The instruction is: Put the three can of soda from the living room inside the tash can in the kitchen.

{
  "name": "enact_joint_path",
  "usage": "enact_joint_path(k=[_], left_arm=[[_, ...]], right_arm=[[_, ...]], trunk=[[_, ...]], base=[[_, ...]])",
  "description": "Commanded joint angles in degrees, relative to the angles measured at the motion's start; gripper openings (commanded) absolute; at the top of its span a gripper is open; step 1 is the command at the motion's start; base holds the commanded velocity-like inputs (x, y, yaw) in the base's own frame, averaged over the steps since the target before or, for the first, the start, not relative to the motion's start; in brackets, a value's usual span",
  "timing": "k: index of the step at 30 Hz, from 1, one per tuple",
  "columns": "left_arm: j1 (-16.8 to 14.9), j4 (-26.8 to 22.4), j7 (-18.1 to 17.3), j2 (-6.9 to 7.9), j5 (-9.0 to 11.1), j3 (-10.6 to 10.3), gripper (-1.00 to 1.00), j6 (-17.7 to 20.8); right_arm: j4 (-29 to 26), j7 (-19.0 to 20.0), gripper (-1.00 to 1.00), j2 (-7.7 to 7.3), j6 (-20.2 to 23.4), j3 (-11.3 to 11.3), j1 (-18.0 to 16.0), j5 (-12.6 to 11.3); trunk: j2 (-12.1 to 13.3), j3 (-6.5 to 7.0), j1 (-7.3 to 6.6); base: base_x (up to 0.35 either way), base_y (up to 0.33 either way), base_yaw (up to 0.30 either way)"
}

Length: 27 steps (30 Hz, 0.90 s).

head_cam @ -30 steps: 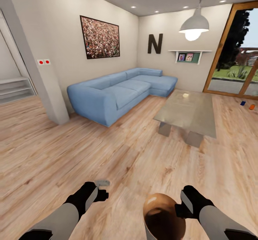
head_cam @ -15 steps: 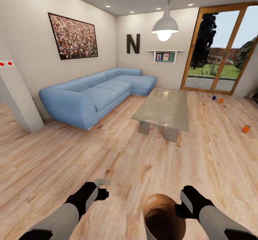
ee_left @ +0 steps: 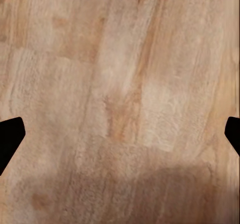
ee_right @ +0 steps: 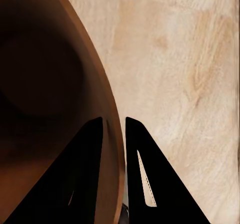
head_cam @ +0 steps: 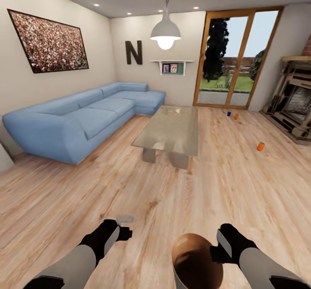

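Living room, warm wood floor (head_cam: 224, 185), cream walls, recessed ceiling lights.

Far left wall: framed picture (head_cam: 48, 43), speckled red-brown. Below it, blue corner sofa (head_cam: 82, 118) running toward the back wall. Back wall: dark letter N (head_cam: 134, 52), small shelf (head_cam: 171, 67) with two photos, white pendant lamp (head_cam: 165, 32) lit in front.

Centre: glass-topped coffee table (head_cam: 170, 129) on pale legs, beside the sofa.

Right of centre: wood-framed glass doors (head_cam: 235, 58), garden beyond. On the floor near the doors, blue can (head_cam: 229, 113) and orange can (head_cam: 236, 116), just beside each other. Second orange can (head_cam: 260, 146) stands apart, nearer, toward the fireplace (head_cam: 296, 103) at far right; brick above it at the frame edge.

Foreground, left: left hand (head_cam: 123, 233), black, low over bare floor; in the left wrist view its fingertips (ee_left: 10, 139) sit at opposite edges, spread wide, nothing between them.

Foreground, right: bin (head_cam: 196, 261), glossy brown inside, tilted. Right hand (head_cam: 214, 252) pinches its rim; in the right wrist view one finger (ee_right: 80, 179) lies inside the bin (ee_right: 40, 83) wall and the other outside, closed tight on it.

All three cans lie well apart from both hands and the bin, across the room to the right.
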Motion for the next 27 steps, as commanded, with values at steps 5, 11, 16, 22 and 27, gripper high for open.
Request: enact_joint_path(k=[5,11,16,22,27], left_arm=[[0.04,0.02,0.02,-0.13,0.02,-0.5,1.0,-0.27],[0.05,0.0,0.02,-0.24,0.03,-0.99,1.0,-0.36],[0.05,0.06,0.02,-0.44,-0.02,-1.26,1.0,-0.34],[0.05,0.09,0.02,-0.51,-0.08,-1.32,1.0,-0.38],[0.05,0.09,0.02,-0.5,-0.08,-1.33,1.0,-0.4]], right_arm=[[0.02,0.17,-1.0,0.09,-0.06,-0.14,0.0,-0.73],[0.02,0.17,-1.0,-0.05,-0.06,-0.15,-0.03,-0.69],[0.02,0.17,-1.0,-0.27,-0.1,-0.23,0.01,-0.73],[0.02,0.17,-1.0,-0.17,-0.14,-0.23,0.05,-0.69],[0.02,0.17,-1.0,-0.17,-0.14,-0.21,0.05,-0.68]], trunk=[[0.0,0.0,0.0],[0.0,0.0,0.0],[0.0,0.0,0.0],[0.0,0.0,0.0],[0.0,0.0,0.0]], base=[[0.132,-0.292,-0.286],[0.121,-0.308,-0.286],[0.098,-0.324,-0.286],[0.09,-0.33,-0.286],[0.089,-0.331,-0.286]])
